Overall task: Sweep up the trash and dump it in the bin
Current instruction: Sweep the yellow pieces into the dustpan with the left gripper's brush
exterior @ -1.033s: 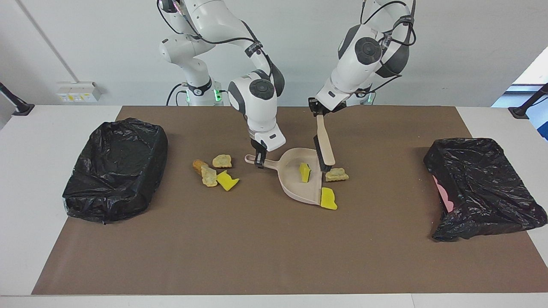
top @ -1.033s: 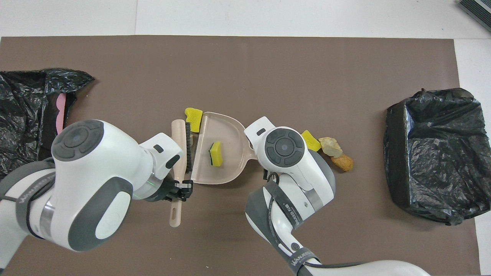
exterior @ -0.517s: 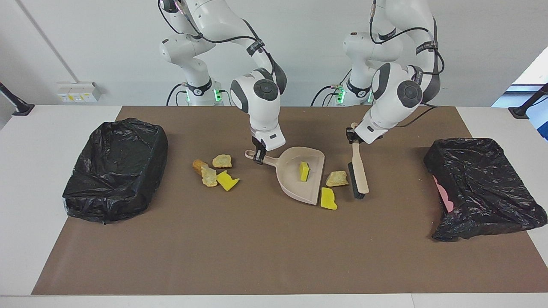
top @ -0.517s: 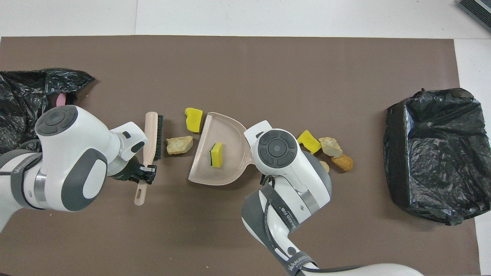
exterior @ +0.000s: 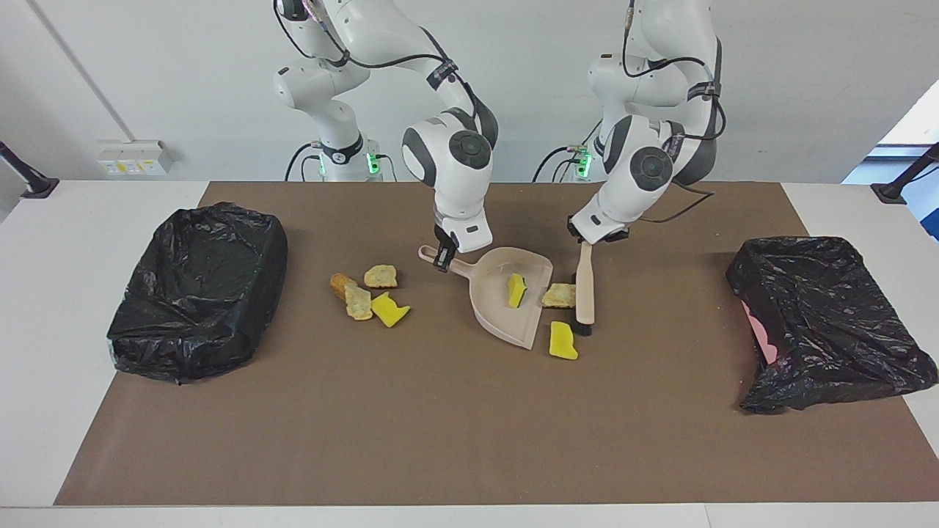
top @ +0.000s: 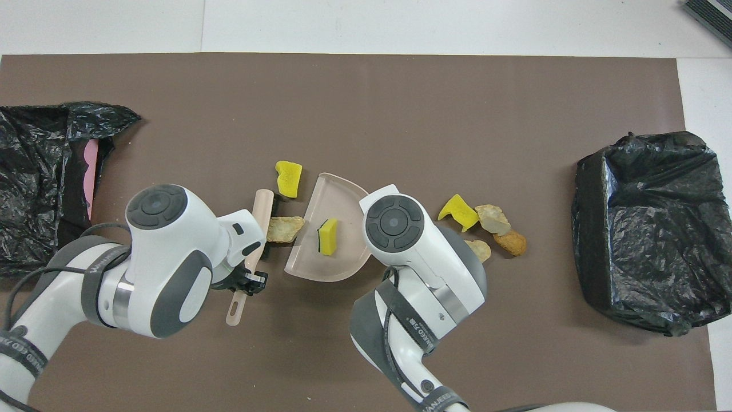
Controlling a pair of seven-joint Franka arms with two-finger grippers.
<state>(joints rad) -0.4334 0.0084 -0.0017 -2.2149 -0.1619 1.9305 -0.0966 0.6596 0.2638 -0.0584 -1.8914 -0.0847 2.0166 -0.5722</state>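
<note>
My right gripper (exterior: 442, 259) is shut on the handle of the beige dustpan (exterior: 499, 312), which lies mid-mat with its mouth toward the left arm's end. A yellow sponge scrap (exterior: 517, 290) lies in the pan (top: 343, 257). My left gripper (exterior: 585, 242) is shut on the handle of the brush (exterior: 585, 290). The brush (top: 260, 220) presses a tan bread chunk (exterior: 560, 295) against the pan's mouth. Another yellow scrap (exterior: 563, 341) lies on the mat beside the mouth, farther from the robots. In the overhead view my right gripper is hidden under its wrist.
Several more scraps, two bread chunks (exterior: 381, 276), an orange chunk (exterior: 340, 282) and a yellow sponge (exterior: 389, 309), lie toward the right arm's end. The black-lined bin (exterior: 198, 290) stands at that end. A crumpled black bag (exterior: 829, 323) with something pink lies at the left arm's end.
The brush swung out toward the left arm's end, then came back and pushed the bread chunk against the pan's mouth. The dustpan has turned slightly.
</note>
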